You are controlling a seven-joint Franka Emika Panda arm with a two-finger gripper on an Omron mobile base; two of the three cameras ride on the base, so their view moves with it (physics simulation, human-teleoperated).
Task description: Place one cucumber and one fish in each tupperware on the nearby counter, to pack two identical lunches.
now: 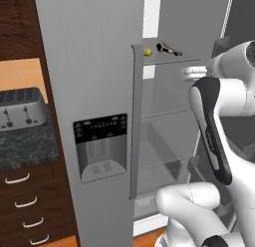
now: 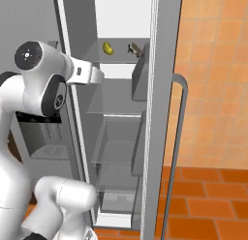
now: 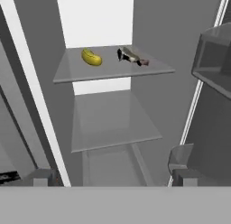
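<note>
Hand view first: we look into an open fridge [image 3: 103, 20] with grey walls and glass shelves. On the upper shelf [image 3: 108, 72] lie a cucumber [image 3: 91, 57] and a fish [image 3: 131, 56], well apart, both toward the back edge. We note the cucumber as short, stubby and slightly curved, bright yellow-green with a darker shade along its underside; it sits left of the shelf's middle. The fish is slim, silvery grey with a dark back, one end reddish-brown, lying at a slant toward the shelf's right edge. The lower shelf [image 3: 113, 123] carries nothing we can make out.

Of the tool we see no finger tips we can be sure of, so we cannot tell whether they stand apart or together.

Left base view: the arm [image 1: 214, 121] reaches past the closed fridge door [image 1: 89, 91], with its dispenser panel [image 1: 101, 146], into the open compartment. The cucumber [image 1: 147, 52] and fish [image 1: 169, 49] rest on the top shelf above the arm's wrist. At left, a silver toaster [image 1: 20, 109] stands on the dark speckled tabletop [image 1: 25, 146], near its back edge, over brown drawers [image 1: 30, 206] with curved silver handles.

Right base view: the cucumber [image 2: 107, 48] and fish [image 2: 134, 49] again lie on the top shelf, beyond the open door [image 2: 162, 113].
</note>
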